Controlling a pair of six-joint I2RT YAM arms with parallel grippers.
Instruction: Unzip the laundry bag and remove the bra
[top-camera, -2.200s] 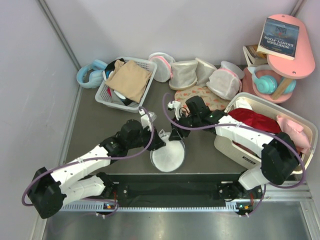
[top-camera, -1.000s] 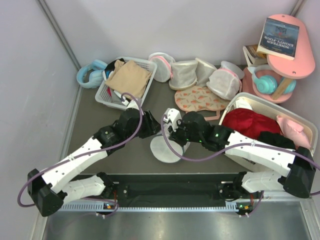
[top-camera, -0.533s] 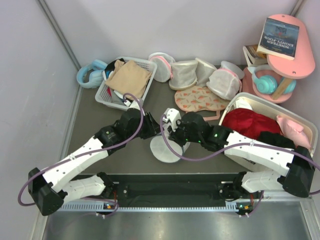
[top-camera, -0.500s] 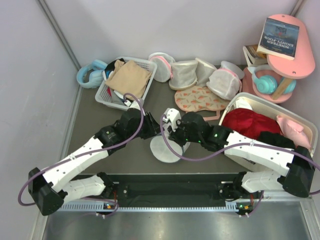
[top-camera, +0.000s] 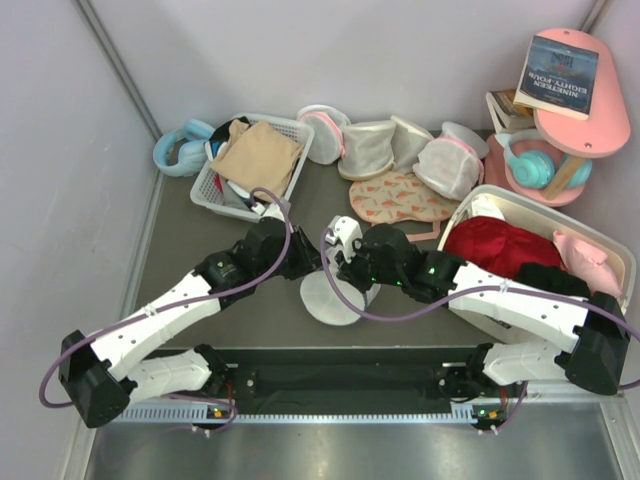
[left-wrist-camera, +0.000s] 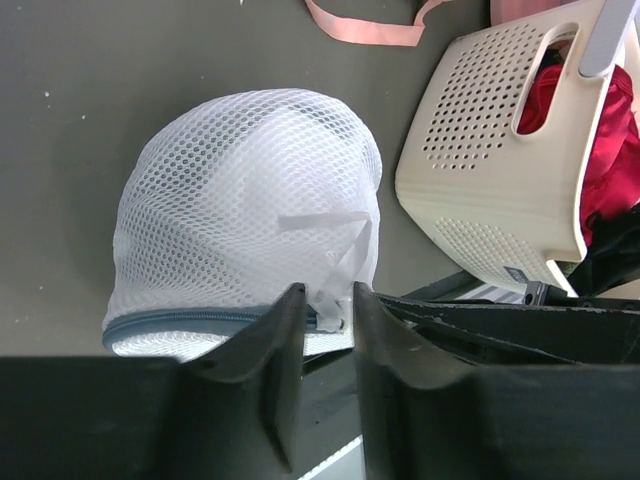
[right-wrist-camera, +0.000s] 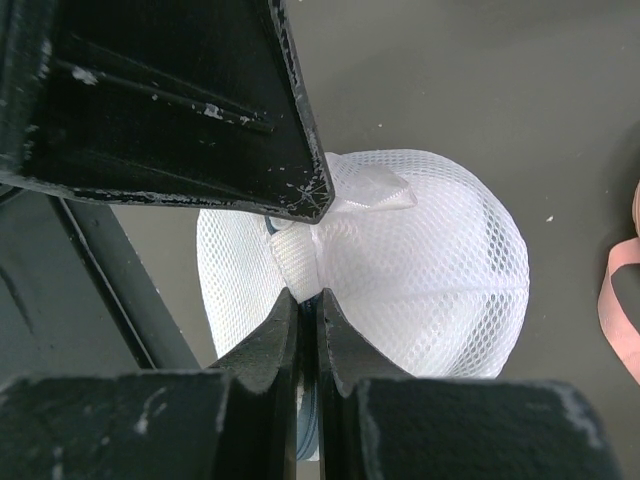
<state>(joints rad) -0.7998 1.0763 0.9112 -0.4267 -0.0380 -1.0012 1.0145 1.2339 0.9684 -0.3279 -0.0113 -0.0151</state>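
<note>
The round white mesh laundry bag (top-camera: 330, 300) is held up over the dark table by my right gripper, near the front edge, between my two grippers. In the left wrist view the laundry bag (left-wrist-camera: 250, 200) shows its grey zipper rim (left-wrist-camera: 190, 322) closed. My left gripper (left-wrist-camera: 328, 300) stands with its jaws a narrow gap apart either side of the white zipper pull tab (left-wrist-camera: 338, 315). My right gripper (right-wrist-camera: 308, 298) is shut on a white fabric flap (right-wrist-camera: 298, 262) of the bag (right-wrist-camera: 420, 260). From above, the left gripper (top-camera: 313, 263) and the right gripper (top-camera: 346, 274) meet at the bag's top. The bra is hidden.
A cream perforated hamper (top-camera: 620, 270) with a red garment (top-camera: 500, 240) stands to the right and shows in the left wrist view (left-wrist-camera: 490, 180). A white slatted basket (top-camera: 205, 185) with tan cloth and several pink-trimmed mesh bags (top-camera: 400, 150) line the back.
Since 2.2 s ago both arms have closed in on the bag. In the last half second the left gripper crept slightly nearer.
</note>
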